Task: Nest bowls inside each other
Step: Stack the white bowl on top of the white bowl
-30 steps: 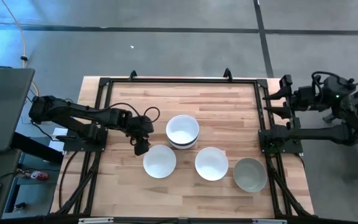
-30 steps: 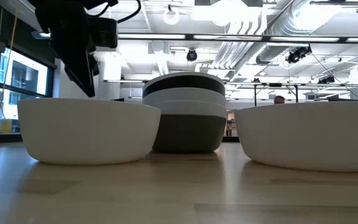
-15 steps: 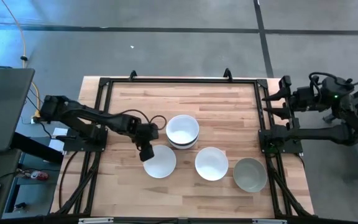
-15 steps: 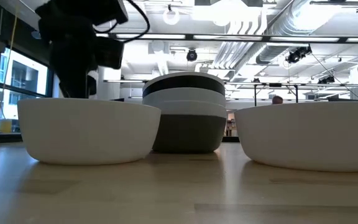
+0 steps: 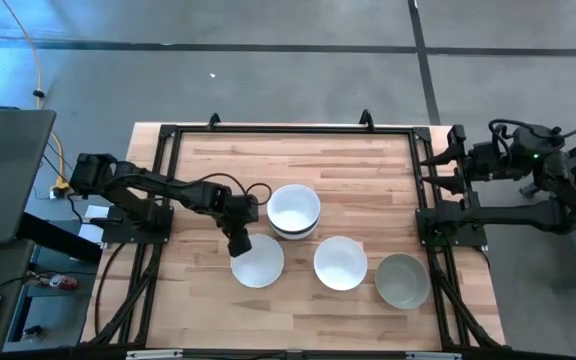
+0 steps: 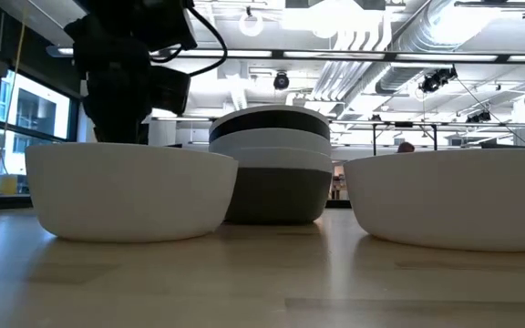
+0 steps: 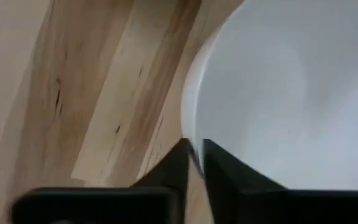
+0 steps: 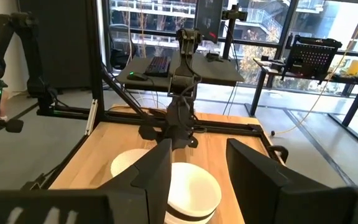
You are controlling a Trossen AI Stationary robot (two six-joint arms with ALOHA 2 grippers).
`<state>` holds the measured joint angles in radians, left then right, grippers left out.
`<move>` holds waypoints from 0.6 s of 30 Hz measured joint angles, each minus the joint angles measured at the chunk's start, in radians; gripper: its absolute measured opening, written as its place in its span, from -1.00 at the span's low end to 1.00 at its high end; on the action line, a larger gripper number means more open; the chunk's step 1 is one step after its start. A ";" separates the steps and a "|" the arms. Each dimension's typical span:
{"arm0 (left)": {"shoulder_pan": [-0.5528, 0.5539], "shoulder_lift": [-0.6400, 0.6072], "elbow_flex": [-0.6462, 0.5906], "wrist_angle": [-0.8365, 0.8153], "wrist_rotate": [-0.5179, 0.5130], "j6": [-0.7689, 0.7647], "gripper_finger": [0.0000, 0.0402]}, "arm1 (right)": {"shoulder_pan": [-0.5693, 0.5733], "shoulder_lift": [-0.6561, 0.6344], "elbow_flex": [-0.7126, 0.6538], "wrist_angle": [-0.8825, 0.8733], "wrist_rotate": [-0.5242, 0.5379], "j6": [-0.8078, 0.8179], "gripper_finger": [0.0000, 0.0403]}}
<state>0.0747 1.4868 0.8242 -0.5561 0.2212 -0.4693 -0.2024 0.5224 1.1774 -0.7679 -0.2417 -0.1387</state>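
Three single bowls stand on their bases in a row near the table's front: a white bowl (image 5: 257,260) on the left, a white bowl (image 5: 340,263) in the middle and a grey bowl (image 5: 402,281) on the right. Behind them stands a nested stack (image 5: 294,211) with a white bowl on top; the low view shows the stack's (image 6: 272,164) black, white and grey layers. My left gripper (image 5: 240,243) is shut on the left white bowl (image 7: 278,93). My right gripper (image 8: 197,180) is open, raised at the table's right edge. My left gripper pinches the left white bowl's rim (image 7: 194,146) at its far-left part, one finger (image 7: 225,171) inside the bowl and the other (image 7: 176,168) outside. The fingers slant steeply down from the table's left. The bowl stands upright on the table.
The table's black frame rails (image 5: 288,130) run along its edges. Bare wood (image 5: 358,170) lies behind and to the right of the stack, and more (image 5: 183,290) to the left of the held bowl.
My left gripper has come down and a little toward the table's right, onto the left white bowl's rim. The bowls have stayed where they were.
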 joint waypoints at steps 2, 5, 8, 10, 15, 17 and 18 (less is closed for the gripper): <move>0.000 0.000 0.000 0.005 0.005 0.012 -0.96 | 0.000 0.000 0.000 -0.006 0.000 0.000 -0.28; -0.001 0.000 0.000 0.004 0.011 0.016 -0.95 | 0.000 0.000 0.000 -0.015 0.000 0.000 -0.28; 0.002 0.000 0.000 -0.001 0.017 0.021 -0.99 | 0.000 0.000 0.000 -0.017 0.000 0.000 -0.28; 0.011 0.000 0.000 0.002 0.023 0.027 -0.99 | 0.000 0.000 0.000 -0.017 0.000 0.000 -0.28; 0.040 0.000 0.047 -0.084 0.027 0.063 -0.99 | 0.000 0.000 0.000 -0.017 0.000 0.000 -0.28; 0.049 0.000 0.088 -0.150 0.001 0.092 -0.99 | 0.000 0.000 0.000 -0.018 0.000 0.000 -0.28; 0.055 0.000 0.113 -0.187 -0.011 0.107 -0.99 | 0.000 0.000 0.000 -0.020 0.000 0.000 -0.28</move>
<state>0.1295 1.4872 0.9374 -0.7432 0.2098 -0.3627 -0.2024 0.5224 1.1774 -0.7879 -0.2417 -0.1387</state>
